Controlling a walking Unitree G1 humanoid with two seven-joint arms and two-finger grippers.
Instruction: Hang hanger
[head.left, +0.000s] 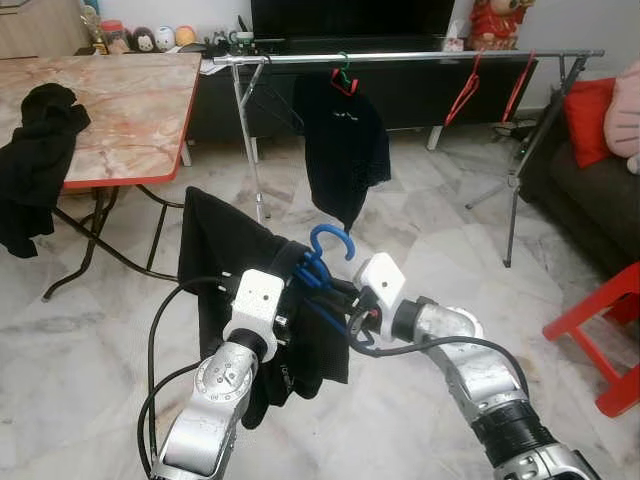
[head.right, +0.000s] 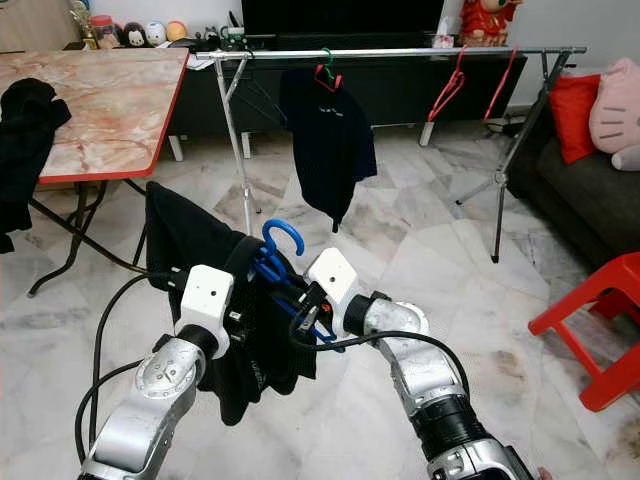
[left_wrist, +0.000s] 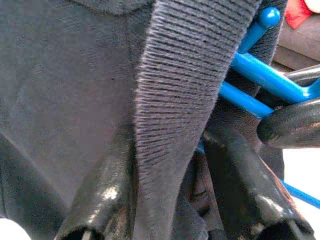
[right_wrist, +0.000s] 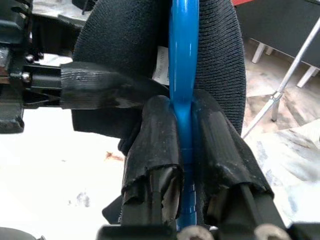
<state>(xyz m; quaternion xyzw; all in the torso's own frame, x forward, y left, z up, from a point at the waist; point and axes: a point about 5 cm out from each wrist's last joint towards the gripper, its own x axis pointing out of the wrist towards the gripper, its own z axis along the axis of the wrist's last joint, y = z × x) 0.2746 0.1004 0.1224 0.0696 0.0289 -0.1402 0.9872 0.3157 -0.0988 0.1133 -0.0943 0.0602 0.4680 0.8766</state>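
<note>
**Floor, worktop and rail**

A pale marble floor runs across the room. On it, to the robot's left, stands a folding worktop with a pinkish marble-pattern top, a red edge and black legs. A black garment lies on its near corner and droops over the edge.

Farther off, a metal clothes rail stands on the floor on splayed legs. A black shirt hangs from it on a hanger, with two bare red hangers further along to the right. A red stool stands on the floor at the right.
</note>
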